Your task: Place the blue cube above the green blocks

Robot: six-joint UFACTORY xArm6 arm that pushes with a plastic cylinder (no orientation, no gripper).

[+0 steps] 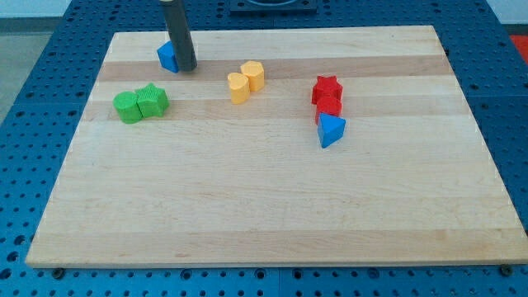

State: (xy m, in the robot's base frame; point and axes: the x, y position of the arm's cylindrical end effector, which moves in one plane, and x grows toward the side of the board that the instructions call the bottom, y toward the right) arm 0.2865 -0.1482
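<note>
Tip: my tip (186, 68) stood on the wooden board (264, 214) near its top-left corner, touching or all but touching the right side of the blue cube (167, 57).
Tool state: I carried no jaws, only a straight dark rod; nothing was held, and contact was by pushing alone.
Blue cube: it sat near the board's top edge, partly hidden behind the rod, up and slightly right of the green pair and apart from them.
Green blocks: a rounded green block (127, 107) and a green star-shaped block (153, 101) lay touching side by side at the view's left.
Other items: two yellow blocks (246, 81) lay together near the top centre; a red star (327, 89) sat above a second red block (329, 106), with a blue wedge-shaped block (331, 130) just below, all at the view's right and well apart from the work.
Progress: in my judgement the task was nearly or wholly done, since the cube already stood above the greens.
Remaining: at most a small nudge toward the view's left, to centre it over the pair.
</note>
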